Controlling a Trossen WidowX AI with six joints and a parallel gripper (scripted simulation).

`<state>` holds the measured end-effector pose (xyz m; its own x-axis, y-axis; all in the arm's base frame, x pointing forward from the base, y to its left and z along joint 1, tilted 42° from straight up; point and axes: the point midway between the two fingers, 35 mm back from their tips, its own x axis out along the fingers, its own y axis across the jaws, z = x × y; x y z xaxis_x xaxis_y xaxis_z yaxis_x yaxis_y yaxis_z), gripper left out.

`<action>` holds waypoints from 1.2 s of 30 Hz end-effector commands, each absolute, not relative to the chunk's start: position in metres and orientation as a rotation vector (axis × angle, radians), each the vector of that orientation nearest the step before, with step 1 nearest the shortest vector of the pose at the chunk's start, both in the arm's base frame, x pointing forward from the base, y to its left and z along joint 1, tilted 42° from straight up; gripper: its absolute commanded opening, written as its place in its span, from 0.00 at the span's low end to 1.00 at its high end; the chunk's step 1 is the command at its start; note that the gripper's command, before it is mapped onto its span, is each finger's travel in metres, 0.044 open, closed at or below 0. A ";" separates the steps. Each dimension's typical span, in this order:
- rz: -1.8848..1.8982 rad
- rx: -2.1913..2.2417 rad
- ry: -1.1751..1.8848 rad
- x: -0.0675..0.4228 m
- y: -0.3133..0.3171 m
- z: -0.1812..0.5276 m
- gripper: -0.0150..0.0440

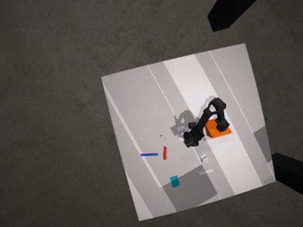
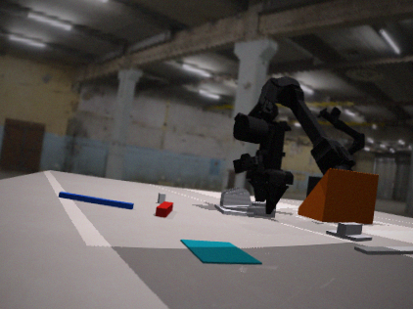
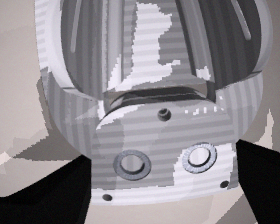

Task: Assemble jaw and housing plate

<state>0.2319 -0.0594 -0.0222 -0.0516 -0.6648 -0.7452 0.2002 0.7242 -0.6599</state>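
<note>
My gripper [image 2: 270, 212] [image 3: 162, 154] is low at the table, its fingers shut on the opposite side edges of the grey housing plate [image 3: 160, 135]. The plate looks about flat in the wrist view. Its two ringed holes show round stub ends, the left stub [image 3: 132, 162] and the right stub [image 3: 200, 156]. Beyond the plate lie the left jaw [image 3: 82, 45] and right jaw [image 3: 227, 50], side by side on the grey base [image 3: 55, 107]. The gear teeth and pins are hidden under the plate. Whether the plate is fully seated cannot be told.
A blue bar [image 1: 149, 154] [image 2: 95, 200], a red block [image 1: 165, 153] [image 2: 164, 209], a small grey piece [image 1: 161, 136] [image 2: 161, 198], a teal square [image 1: 174, 181] [image 2: 220, 252], a grey block on a thin base [image 1: 204, 158] [image 2: 348, 230] and a pale strip [image 1: 206, 171] [image 2: 387, 250] lie around. The orange arm mount [image 1: 218, 129] [image 2: 349, 196] stands nearby.
</note>
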 end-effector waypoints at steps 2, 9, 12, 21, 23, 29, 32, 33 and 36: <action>-0.734 -0.410 1.465 0.232 -0.060 -0.022 0.85; -0.734 -0.410 1.465 0.232 -0.060 -0.022 0.85; -0.735 -0.405 1.464 0.232 -0.059 -0.022 0.98; -0.735 -0.405 1.464 0.232 -0.059 -0.022 1.00; -0.735 -0.405 1.464 0.232 -0.059 -0.022 1.00; -0.732 -0.404 1.464 0.234 -0.050 -0.013 1.00; -0.729 -0.404 1.466 0.237 -0.030 0.008 1.00; -0.730 -0.405 1.466 0.237 -0.022 0.017 1.00; -0.732 -0.408 1.466 0.236 -0.009 0.034 1.00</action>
